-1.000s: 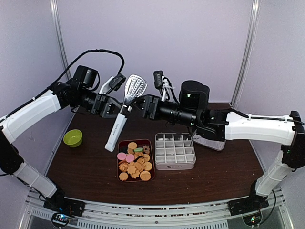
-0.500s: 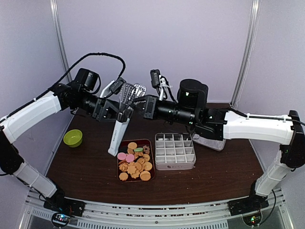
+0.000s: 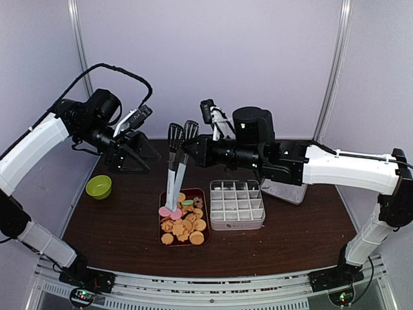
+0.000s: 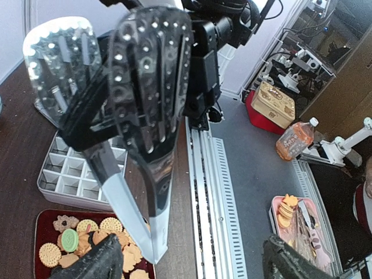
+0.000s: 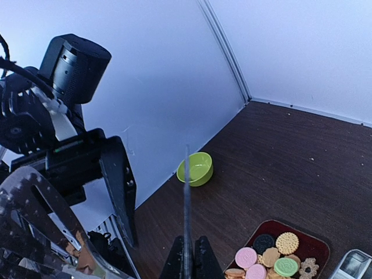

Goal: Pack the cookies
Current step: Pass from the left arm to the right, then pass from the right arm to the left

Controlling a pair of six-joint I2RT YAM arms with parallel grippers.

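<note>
- Bowl (image 3: 99, 186), green, sits at the far left of the table (image 3: 116, 226). By my reading it plays no part in the present step.
- Left gripper (image 3: 132, 158) hangs above the table between the bowl and the tongs. Its claw is spread wide, holds nothing and is clear of the tool.
- Tongs (image 3: 173, 177) stand nearly upright over the tray, slotted heads up and joined handle end down. That end is at a pink biscuit; I cannot tell whether it touches.
- Cookies (image 3: 182, 223) all lie heaped in the dark red tray (image 3: 160, 229) at the front middle of the table. None is packed yet.
- Right gripper (image 3: 191, 148) reaches in from the right, its claw pinching the tongs just below the heads.
- Divided box (image 3: 237, 225) stands just right of the tray, and its compartments look empty.
- Step in hand, as I judge it: readying the tool in the right arm before a first pick.
- Next move calls for turning the tongs heads-down and finding a hold that can squeeze both arms together. The free left claw could help.
</note>
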